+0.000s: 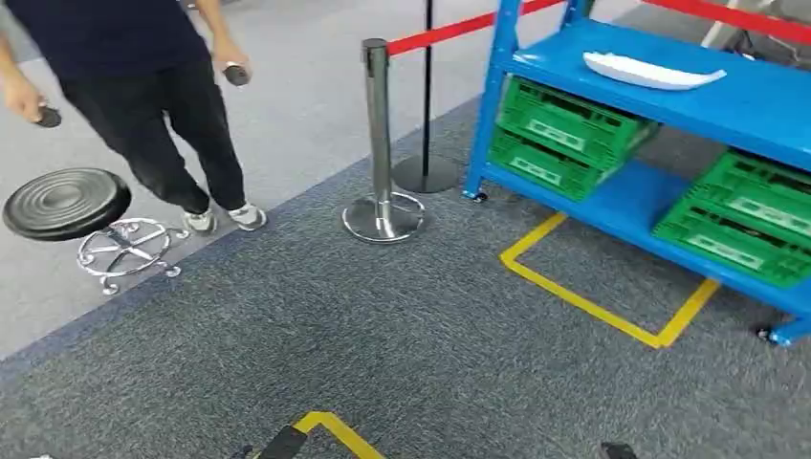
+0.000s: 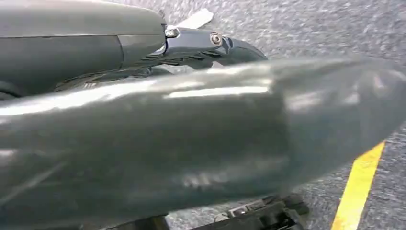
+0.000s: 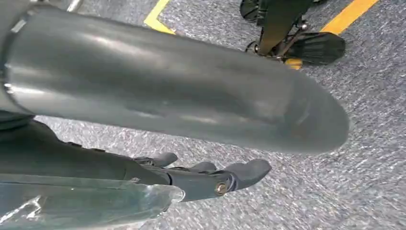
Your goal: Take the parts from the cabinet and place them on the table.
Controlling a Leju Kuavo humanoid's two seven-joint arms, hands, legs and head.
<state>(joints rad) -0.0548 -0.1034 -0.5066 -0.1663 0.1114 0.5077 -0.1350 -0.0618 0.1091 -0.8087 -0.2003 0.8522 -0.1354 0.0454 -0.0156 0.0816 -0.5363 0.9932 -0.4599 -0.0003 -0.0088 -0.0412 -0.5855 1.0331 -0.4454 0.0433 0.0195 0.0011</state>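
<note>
1. Our right hand [image 3: 201, 179] hangs over grey carpet [image 3: 335, 191], fingers apart, holding nothing.
2. Our left hand [image 2: 201, 45]: open over grey carpet, holding nothing.
3. The white part [image 1: 652, 70] lies on the blue cabinet [image 1: 756, 105], well ahead of both hands.

A white part [image 1: 653, 70], long, flat and curved with one end tapering to a point, lies flat on the upper shelf of the blue cabinet [image 1: 765, 100]. The cabinet is an open metal rack on castors, standing on grey carpet at the right of the head view. The part rests near the shelf's front edge, alone on that shelf.
</note>
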